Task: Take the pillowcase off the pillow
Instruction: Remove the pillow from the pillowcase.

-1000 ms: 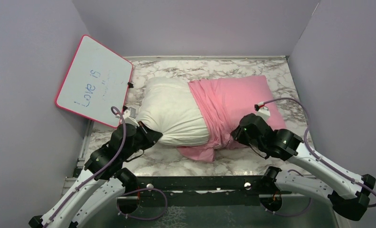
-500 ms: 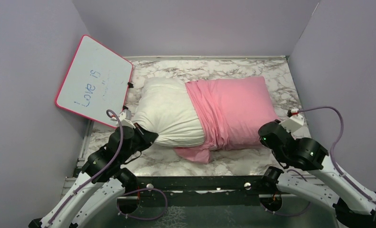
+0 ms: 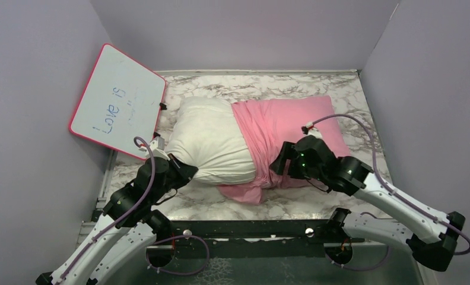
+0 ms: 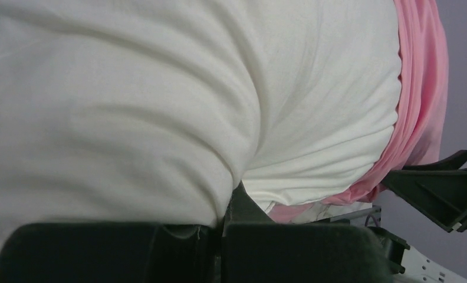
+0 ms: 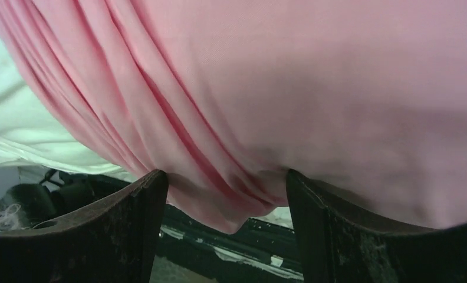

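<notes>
The white pillow [image 3: 206, 142] lies across the marble table, its right half inside the pink pillowcase [image 3: 295, 124]. The case's bunched open edge crosses the pillow's middle, and a pink flap [image 3: 244, 193] spills onto the table in front. My left gripper [image 3: 183, 170] is shut on the pillow's near-left corner; white pillow cloth [image 4: 131, 106] is pinched where the jaws meet [image 4: 226, 207]. My right gripper [image 3: 279, 166] is open at the case's near edge. Its fingers [image 5: 134, 221] straddle hanging pink folds [image 5: 219, 177] without closing on them.
A pink-framed whiteboard [image 3: 117, 101] leans against the left wall, close to the pillow's left end. Grey walls close in the table [image 3: 250, 86] on three sides. A dark metal rail [image 3: 250, 228] runs along the near edge between the arm bases.
The right arm pulled back to the right, while the case shifted a little to the left, then came back to the case's near edge with its jaws open. The left gripper kept its hold.
</notes>
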Motion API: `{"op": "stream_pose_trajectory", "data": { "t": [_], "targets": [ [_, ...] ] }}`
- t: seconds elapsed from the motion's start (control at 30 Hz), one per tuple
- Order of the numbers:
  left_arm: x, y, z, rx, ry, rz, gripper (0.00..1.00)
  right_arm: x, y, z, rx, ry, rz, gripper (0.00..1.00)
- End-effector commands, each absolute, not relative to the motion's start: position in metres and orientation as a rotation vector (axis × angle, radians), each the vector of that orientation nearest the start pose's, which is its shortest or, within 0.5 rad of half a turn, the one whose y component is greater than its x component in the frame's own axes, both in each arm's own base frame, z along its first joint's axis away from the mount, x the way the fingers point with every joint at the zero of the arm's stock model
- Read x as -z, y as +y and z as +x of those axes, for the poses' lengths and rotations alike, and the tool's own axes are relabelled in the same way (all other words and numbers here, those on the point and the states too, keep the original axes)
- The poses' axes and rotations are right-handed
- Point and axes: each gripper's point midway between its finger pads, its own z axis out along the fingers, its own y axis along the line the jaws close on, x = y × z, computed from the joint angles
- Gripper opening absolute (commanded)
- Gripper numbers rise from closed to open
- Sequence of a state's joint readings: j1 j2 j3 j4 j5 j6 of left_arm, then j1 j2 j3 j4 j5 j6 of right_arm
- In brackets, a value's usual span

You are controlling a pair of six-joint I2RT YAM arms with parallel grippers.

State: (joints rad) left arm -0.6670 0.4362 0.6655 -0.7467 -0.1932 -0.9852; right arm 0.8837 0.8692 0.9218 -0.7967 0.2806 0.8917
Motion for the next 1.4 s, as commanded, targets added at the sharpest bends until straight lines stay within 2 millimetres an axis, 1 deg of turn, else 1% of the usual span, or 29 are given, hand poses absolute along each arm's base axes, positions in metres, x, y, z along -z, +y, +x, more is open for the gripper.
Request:
{"op": "stream_pose_trajectory", "data": {
  "t": [0.0,0.1,0.13,0.17,0.2,0.27,0.3,0.37,0.43,0.47,0.5,0.57,0.63,0.67,0.7,0.73,0.8,0.9,0.97,1.03,1.07,1.13,1.2,1.27,1.33,1.37],
  "targets": [
    [-0.214,-0.133,0.172,0.847,2.052,-0.493,0.00,-0.172,0.223,0.159,-0.749,2.495,0.121,0.78],
    [-0.213,-0.133,0.171,0.847,2.054,-0.488,0.00,-0.149,0.207,0.163,-0.624,2.518,0.217,0.77],
    [-0.213,-0.133,0.171,0.844,2.056,-0.488,0.00,-0.144,0.203,0.165,-0.586,2.519,0.222,0.73],
    [-0.212,-0.133,0.172,0.843,2.057,-0.489,0.00,-0.139,0.199,0.168,-0.544,2.514,0.225,0.63],
    [-0.212,-0.133,0.172,0.840,2.057,-0.488,0.00,-0.135,0.192,0.171,-0.484,2.508,0.221,0.49],
    [-0.215,-0.132,0.173,0.835,2.051,-0.490,0.00,-0.131,0.168,0.179,-0.311,2.481,0.283,0.18],
    [-0.217,-0.131,0.174,0.833,2.042,-0.497,0.00,-0.131,0.152,0.181,-0.211,2.461,0.325,0.08],
    [-0.220,-0.126,0.174,0.823,2.019,-0.522,0.00,-0.136,0.119,0.187,-0.022,2.385,0.386,0.04],
    [-0.219,-0.118,0.173,0.795,2.011,-0.552,0.00,-0.148,0.085,0.185,0.126,2.300,0.493,0.04],
    [-0.219,-0.114,0.172,0.780,2.011,-0.568,0.00,-0.155,0.071,0.182,0.163,2.263,0.548,0.04],
    [-0.217,-0.110,0.171,0.763,2.014,-0.582,0.00,-0.164,0.062,0.179,0.165,2.226,0.598,0.03],
    [-0.216,-0.103,0.168,0.736,2.010,-0.610,0.00,-0.180,0.054,0.176,0.101,2.172,0.650,0.03],
    [-0.214,-0.097,0.166,0.719,2.003,-0.627,0.00,-0.194,0.057,0.178,-0.016,2.132,0.631,0.03],
    [-0.215,-0.096,0.166,0.720,1.997,-0.630,0.00,-0.200,0.062,0.179,-0.074,2.125,0.589,0.05],
    [-0.215,-0.096,0.166,0.724,1.993,-0.633,0.00,-0.207,0.071,0.181,-0.140,2.118,0.531,0.09],
    [-0.215,-0.097,0.166,0.729,1.994,-0.632,0.00,-0.213,0.083,0.182,-0.210,2.123,0.450,0.10],
    [-0.217,-0.104,0.168,0.763,1.990,-0.613,0.00,-0.231,0.106,0.182,-0.354,2.124,0.320,0.11],
    [-0.213,-0.117,0.169,0.821,2.009,-0.586,0.00,-0.268,0.122,0.183,-0.456,2.080,0.227,0.16],
    [-0.209,-0.125,0.170,0.844,2.030,-0.572,0.00,-0.291,0.131,0.185,-0.496,2.050,0.151,0.26],
    [-0.206,-0.129,0.170,0.857,2.042,-0.564,0.00,-0.310,0.144,0.189,-0.538,2.021,0.081,0.34],
    [-0.205,-0.130,0.170,0.862,2.045,-0.559,0.00,-0.316,0.152,0.193,-0.553,2.010,0.045,0.39],
    [-0.204,-0.132,0.171,0.868,2.047,-0.558,0.00,-0.320,0.171,0.201,-0.565,2.004,-0.039,0.39],
    [-0.203,-0.132,0.170,0.873,2.046,-0.557,0.00,-0.321,0.187,0.215,-0.518,2.034,-0.084,0.39],
    [-0.203,-0.133,0.169,0.880,2.047,-0.559,0.00,-0.323,0.207,0.235,-0.456,2.062,-0.136,0.39],
    [-0.203,-0.133,0.168,0.892,2.044,-0.561,0.00,-0.322,0.228,0.260,-0.399,2.064,-0.186,0.40],
    [-0.202,-0.133,0.167,0.899,2.045,-0.560,0.00,-0.325,0.238,0.273,-0.399,2.060,-0.204,0.40]
  ]
}}
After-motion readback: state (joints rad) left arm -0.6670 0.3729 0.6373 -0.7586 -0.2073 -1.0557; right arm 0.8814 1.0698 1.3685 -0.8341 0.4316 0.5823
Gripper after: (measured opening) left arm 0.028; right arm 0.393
